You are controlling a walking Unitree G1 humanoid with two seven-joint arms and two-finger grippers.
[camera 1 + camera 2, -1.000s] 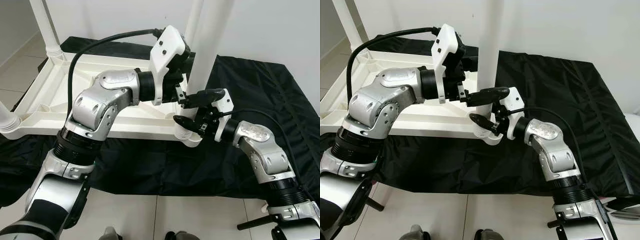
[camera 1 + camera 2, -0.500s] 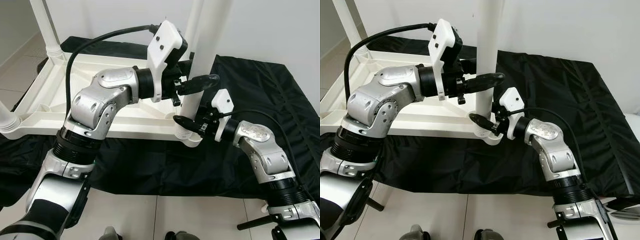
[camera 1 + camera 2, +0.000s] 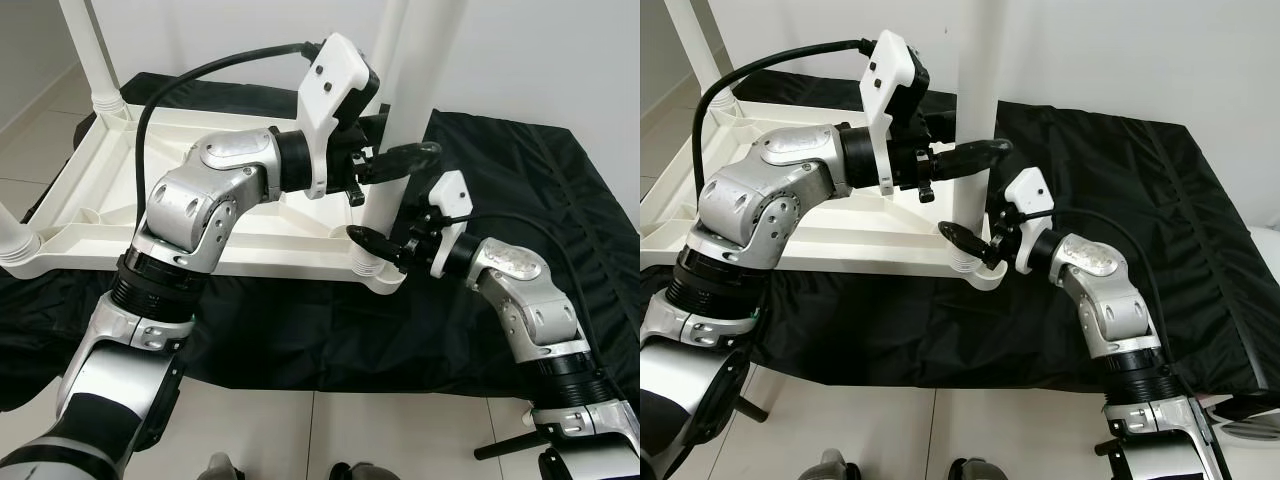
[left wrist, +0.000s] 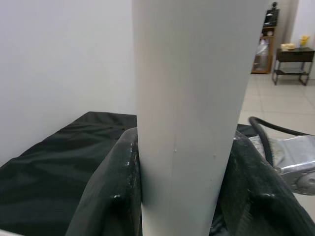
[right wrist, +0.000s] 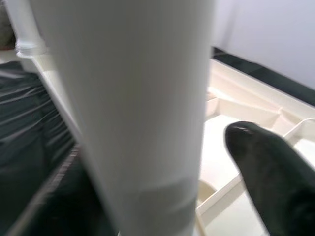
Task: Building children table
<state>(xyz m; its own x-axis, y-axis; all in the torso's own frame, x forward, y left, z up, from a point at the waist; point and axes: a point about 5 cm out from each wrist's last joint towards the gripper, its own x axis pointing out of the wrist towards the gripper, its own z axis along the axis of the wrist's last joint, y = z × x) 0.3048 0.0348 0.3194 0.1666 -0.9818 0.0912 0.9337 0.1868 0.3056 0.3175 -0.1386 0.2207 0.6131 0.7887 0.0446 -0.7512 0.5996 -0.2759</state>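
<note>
A white children's table (image 3: pixel 120 190) lies upside down on a black cloth (image 3: pixel 520 170). At its near right corner a white leg (image 3: pixel 405 90) stands upright in its socket (image 3: pixel 380 275). My left gripper (image 3: pixel 395 155) is shut on this leg at mid height; in the left wrist view both black fingers (image 4: pixel 110 191) press against the leg (image 4: pixel 192 108). My right gripper (image 3: pixel 385 245) straddles the leg just above the socket and stands open. In the right wrist view one finger (image 5: pixel 268 172) sits apart from the leg (image 5: pixel 133 108); the other finger is hidden.
Another leg (image 3: pixel 95 60) stands at the table's far left corner and a further one (image 3: pixel 15 245) at the near left corner. The cloth spreads to the right of the table. Pale floor tiles (image 3: pixel 300 430) lie in front.
My left gripper stayed at about mid height on the leg. The right gripper's wrist shifted slightly up and to the right at the base.
</note>
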